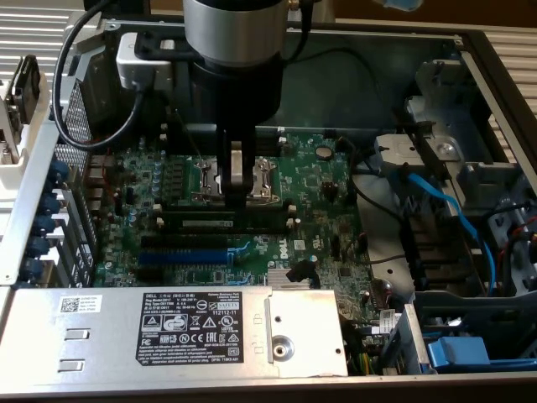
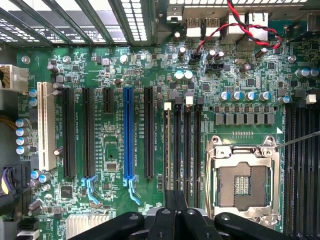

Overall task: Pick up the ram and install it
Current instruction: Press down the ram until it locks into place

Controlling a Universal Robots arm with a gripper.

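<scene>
The gripper (image 1: 237, 197) stands straight down over the middle of the motherboard (image 1: 323, 197), its two fingers brought fully together, and their tips meet the top edge of the ram (image 1: 205, 222). The ram is the dark strip with the pale label that stands on edge along the memory slots (image 2: 187, 145), just on the near side of the CPU socket (image 1: 205, 178). Whether the tips pinch the thin board or only bear on its edge I cannot tell. In the exterior view, the contact lies close to the middle of the strip. A downward push here could still seat one end and leave the other end high, so the module would cock in the slot. I also cannot make out whether the strip sits squarely in its slot. If it is off line or its notch does not match, force could bend the board or strain the slot's white end clips. Should the tips slide off the narrow edge, they would land on the neighbouring slots or on the open socket, whose contacts look exposed in the wrist view (image 2: 243, 182). The blue slot (image 1: 180, 254), the power supply box (image 1: 168, 332) and the blue cable (image 1: 453, 210) lie well apart and seem out of danger.
</scene>
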